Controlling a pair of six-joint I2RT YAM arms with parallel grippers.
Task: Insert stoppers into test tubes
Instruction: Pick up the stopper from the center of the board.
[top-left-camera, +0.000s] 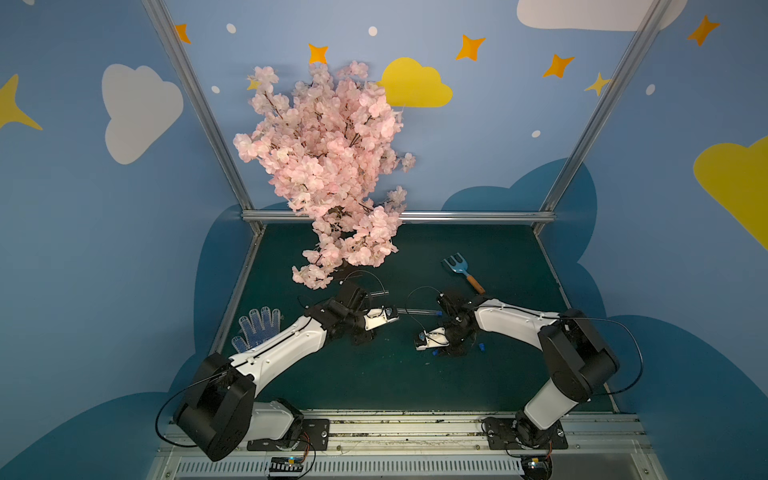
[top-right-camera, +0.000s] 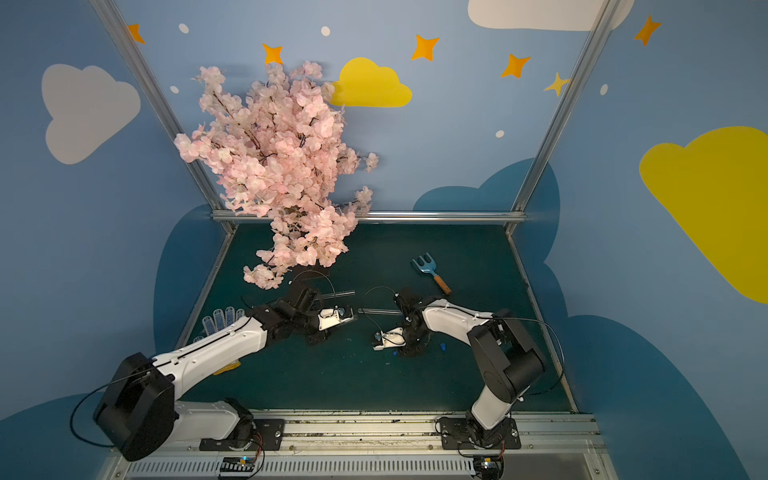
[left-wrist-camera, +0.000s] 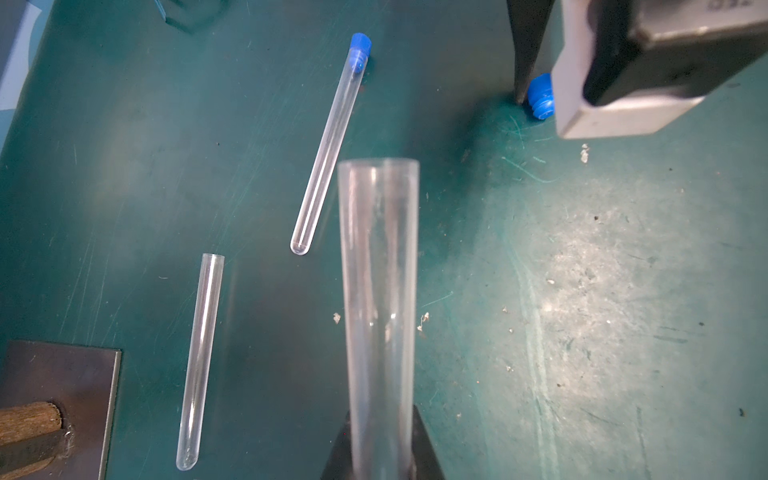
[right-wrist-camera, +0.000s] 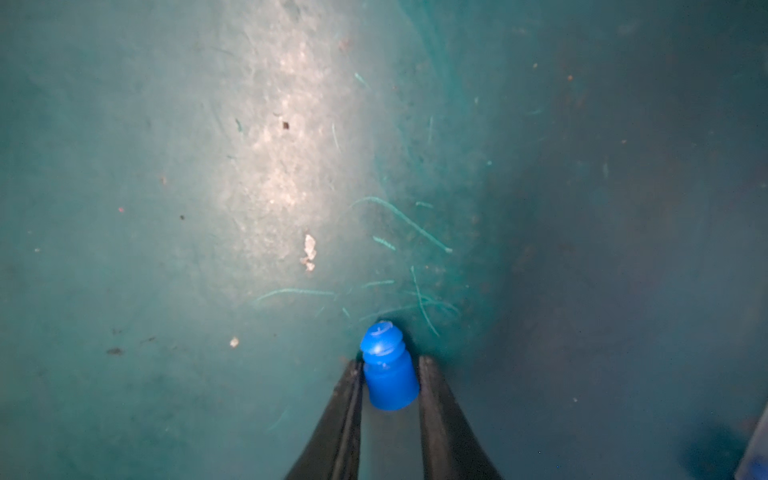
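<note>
Between the black fingers (right-wrist-camera: 444, 415) of the right end effector (right-wrist-camera: 388, 365) sits a tiny bright-blue ribbed plastic stopper (right-wrist-camera: 388, 374). It is pinched from both sides, its ribbed plug end pointing away from the wrist, low against the scuffed dark-green worktop (right-wrist-camera: 166, 166).

Close by, the left end effector (left-wrist-camera: 382, 415) is clenched on a slim clear test tube (left-wrist-camera: 378, 270). The tube's open, empty mouth points towards the right end effector, and mouth and pinched stopper are apart.

On the far side of this held tube from the arm bases, a second clear tube (left-wrist-camera: 328, 145) lies flat on the worktop. A seated blue stopper (left-wrist-camera: 359, 45) is already in its mouth. A third clear tube (left-wrist-camera: 199, 361), unstoppered, lies flat near the dark metal base plate (left-wrist-camera: 62, 395) that carries a wooden trunk. A loose blue stopper (top-left-camera: 482, 346) lies on the worktop beside the right arm.

Further out, a pink artificial blossom tree (top-left-camera: 328, 166) stands at the rear on the robot's left. A blue garden fork with an orange handle (top-left-camera: 461, 270) lies at the rear right, well apart from the tubes. A white knitted glove with blue dots (top-left-camera: 257, 328) lies flat beside the left arm, partly hidden under it.
</note>
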